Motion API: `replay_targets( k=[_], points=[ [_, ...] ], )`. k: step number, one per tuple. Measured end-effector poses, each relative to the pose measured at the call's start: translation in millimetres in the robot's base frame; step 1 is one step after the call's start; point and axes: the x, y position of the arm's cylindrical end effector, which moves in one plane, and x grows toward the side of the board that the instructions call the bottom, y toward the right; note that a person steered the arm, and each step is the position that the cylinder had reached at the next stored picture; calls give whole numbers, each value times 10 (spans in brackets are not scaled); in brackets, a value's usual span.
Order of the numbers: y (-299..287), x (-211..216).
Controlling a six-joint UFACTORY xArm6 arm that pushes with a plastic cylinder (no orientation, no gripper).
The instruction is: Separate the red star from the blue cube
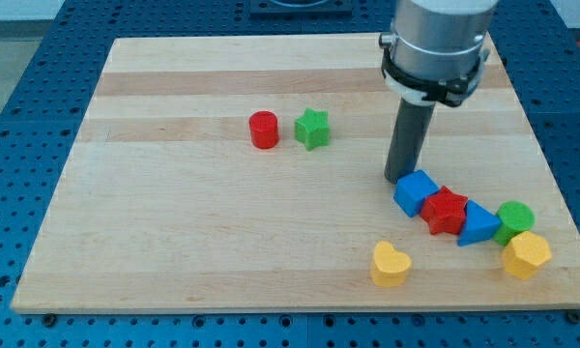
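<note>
The arm carries no pincer, only a rod, so it holds nothing. Its tip [397, 178] rests on the wooden board [174, 251] just at the far-left edge of the blue cube [416, 192], touching or nearly so. The blue cube sits against the red star [446, 210], which in turn presses on a blue triangular block [478, 224]; a green cylinder [514, 219] and a yellow block [527, 255] crowd the right end. A push from here would likely drive the cube into the star, so the better move is probably to bring the tip round to the seam and push the cube left and nearer, clear of the yellow heart [391, 264].
</note>
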Motion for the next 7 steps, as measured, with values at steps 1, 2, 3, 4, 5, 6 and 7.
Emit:
replay_targets(
  k=[1,2,3,4,5,6,7],
  points=[
    [-81,2],
    [-381,-78],
    [-703,32],
    [-627,423],
    [-460,739],
    [-177,808],
    [11,808]
  ],
)
